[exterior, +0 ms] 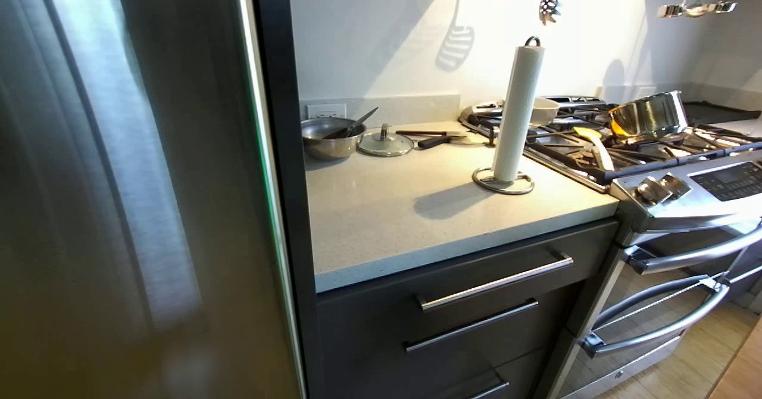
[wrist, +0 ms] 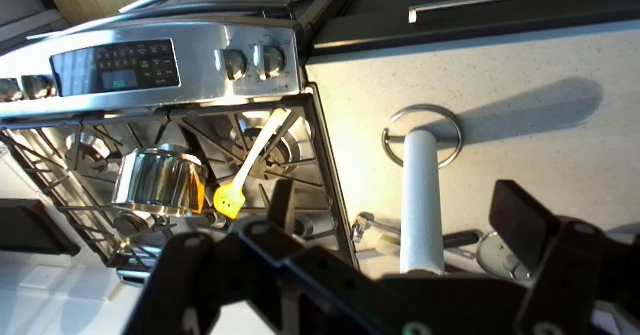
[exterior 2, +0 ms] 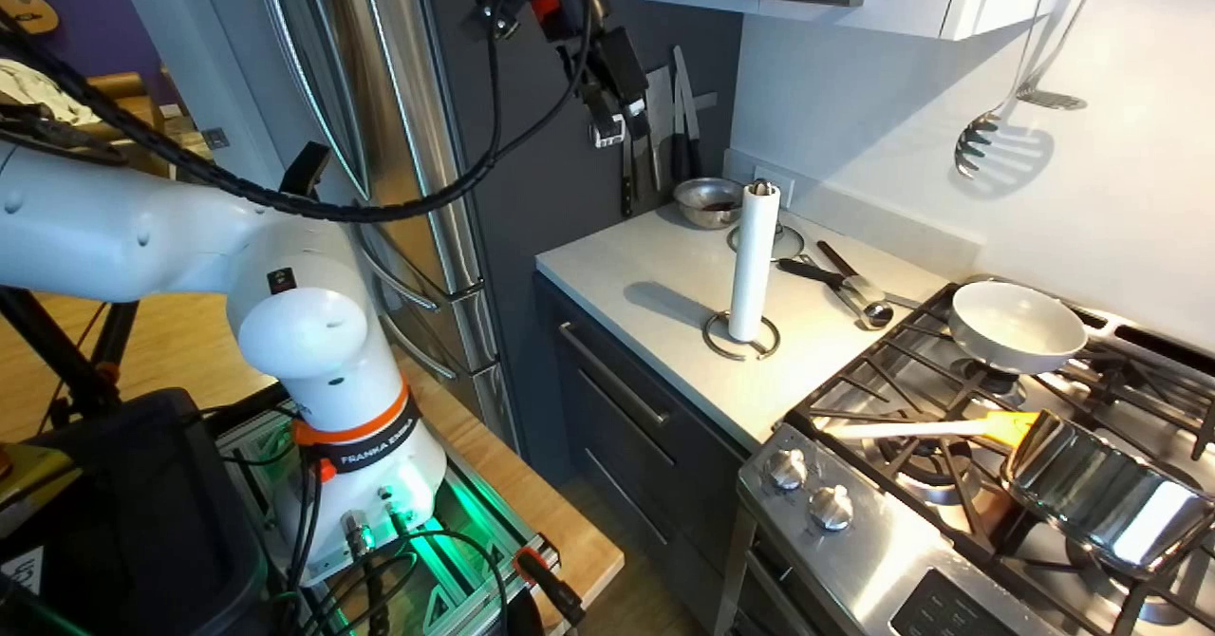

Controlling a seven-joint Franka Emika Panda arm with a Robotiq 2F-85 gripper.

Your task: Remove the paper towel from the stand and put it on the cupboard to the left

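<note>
The paper towel (exterior: 519,113) stands upright on the stand (wrist: 422,108), whose base presumably steadies it on top of the cupboard (exterior: 372,226); the gripper (wrist: 397,205) hangs clear — jaws wide apart, empty, likely to fit the paper towel.

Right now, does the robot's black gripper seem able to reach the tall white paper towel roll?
Probably yes: the gripper is open, and nothing visible stands between it and the roll.
</note>
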